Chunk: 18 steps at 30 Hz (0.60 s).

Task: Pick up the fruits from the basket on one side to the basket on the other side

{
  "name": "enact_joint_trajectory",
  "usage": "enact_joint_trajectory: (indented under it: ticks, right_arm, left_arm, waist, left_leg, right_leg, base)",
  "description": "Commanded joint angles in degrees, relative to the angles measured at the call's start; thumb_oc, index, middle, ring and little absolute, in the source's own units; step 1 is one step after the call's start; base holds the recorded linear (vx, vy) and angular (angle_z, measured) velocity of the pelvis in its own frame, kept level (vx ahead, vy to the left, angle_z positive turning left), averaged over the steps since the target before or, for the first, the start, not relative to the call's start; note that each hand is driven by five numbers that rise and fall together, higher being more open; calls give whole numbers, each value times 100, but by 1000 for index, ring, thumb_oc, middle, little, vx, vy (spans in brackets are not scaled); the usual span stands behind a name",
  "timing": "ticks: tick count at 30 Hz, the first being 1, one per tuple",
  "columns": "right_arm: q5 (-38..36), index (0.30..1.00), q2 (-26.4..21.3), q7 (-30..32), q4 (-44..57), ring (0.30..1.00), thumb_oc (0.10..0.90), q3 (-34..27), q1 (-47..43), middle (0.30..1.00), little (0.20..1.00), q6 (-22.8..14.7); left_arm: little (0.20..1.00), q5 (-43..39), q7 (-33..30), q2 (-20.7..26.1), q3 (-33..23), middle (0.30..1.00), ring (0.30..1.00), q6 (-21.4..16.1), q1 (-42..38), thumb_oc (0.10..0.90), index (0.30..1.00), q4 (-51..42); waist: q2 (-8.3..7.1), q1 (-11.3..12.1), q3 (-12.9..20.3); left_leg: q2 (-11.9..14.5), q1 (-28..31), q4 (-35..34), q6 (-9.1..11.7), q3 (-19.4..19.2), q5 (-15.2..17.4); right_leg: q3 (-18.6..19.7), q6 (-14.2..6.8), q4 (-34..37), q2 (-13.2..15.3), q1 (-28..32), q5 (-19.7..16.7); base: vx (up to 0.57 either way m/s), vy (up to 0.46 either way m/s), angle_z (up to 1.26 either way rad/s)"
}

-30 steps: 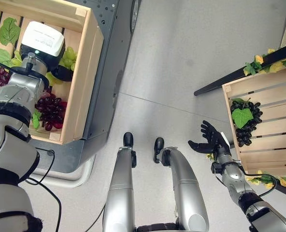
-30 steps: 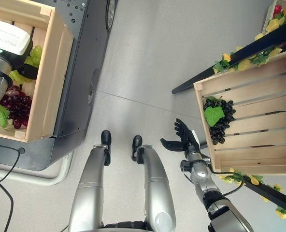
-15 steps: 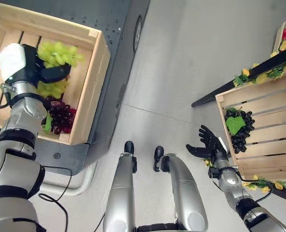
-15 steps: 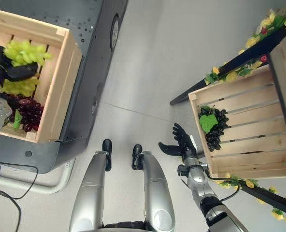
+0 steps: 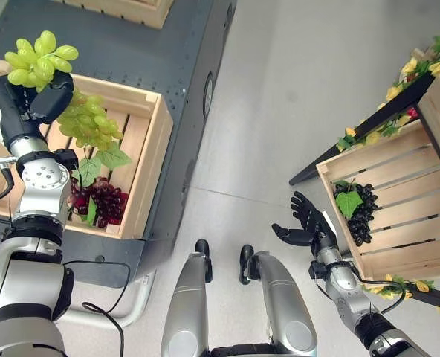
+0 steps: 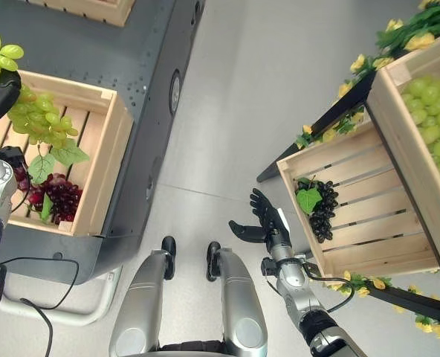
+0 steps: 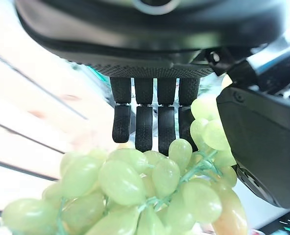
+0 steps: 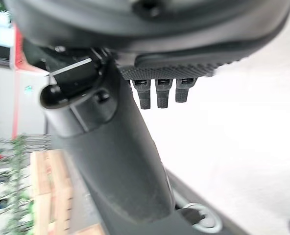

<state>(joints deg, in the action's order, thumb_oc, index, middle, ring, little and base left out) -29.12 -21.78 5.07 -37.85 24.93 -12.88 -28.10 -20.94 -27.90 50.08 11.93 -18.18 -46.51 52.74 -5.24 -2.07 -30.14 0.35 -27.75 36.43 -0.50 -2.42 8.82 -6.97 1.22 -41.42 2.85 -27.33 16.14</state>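
Observation:
My left hand (image 5: 15, 104) is raised above the left wooden crate (image 5: 154, 163), shut on a bunch of green grapes (image 5: 90, 123) that hangs over the crate's inside. In the left wrist view the green grapes (image 7: 135, 191) lie between the fingers (image 7: 145, 127) and the thumb. Dark red grapes (image 5: 105, 204) with a leaf lie in that crate. My right hand (image 5: 305, 227) hovers open, palm inward and empty, beside the right crate (image 5: 406, 223), which holds black grapes (image 5: 357, 216).
The left crate stands on a dark grey cart (image 5: 168, 59); another crate (image 5: 131, 9) sits at its far end. A black shelf frame with a yellow flower garland (image 5: 376, 126) carries the right crates. An upper crate there holds green grapes (image 6: 432, 104). Grey floor lies between.
My left hand has lifted the green grapes up out of the left crate. The camera has shifted. My right hand stays open beside the right crate.

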Motion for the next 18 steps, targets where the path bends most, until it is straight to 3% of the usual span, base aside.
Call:
enact_joint_trajectory:
  ticks: [1, 13, 18]
  right_arm:
    - [282, 900, -273, 162, 488, 900, 800, -265, 162, 900, 900, -389]
    - [-56, 900, -476, -750, 1325, 900, 800, -633, 135, 900, 900, -402]
    - [-240, 900, -415, -250, 1407, 900, 800, -789, -326, 900, 900, -447]
  left_arm:
    - [300, 113, -279, -48, -469, 300, 300, -879, 290, 400, 300, -712]
    - [300, 725, 141, -490, -582, 300, 300, -1148, 1139, 400, 300, -1861]
    - [300, 375, 363, -597, -534, 300, 300, -1314, 1134, 400, 300, -2067]
  waist:
    - [588, -45, 1029]
    - [655, 67, 2010]
    - [669, 109, 2150]
  left_leg:
    - [-383, 929, -860, -148, -114, 393]
    - [-515, 2538, -2345, -92, 260, 119]
    - [-497, 2804, -2590, -78, 336, 56]
  right_leg:
    - [175, -155, 715, 86, 552, -219]
    - [-56, -223, 2680, 61, 2518, -541]
    - [-112, -197, 2956, 27, 2820, -609]
  base:
    - [40, -36, -6]
    - [111, -83, 1]
    - [-29, -72, 7]
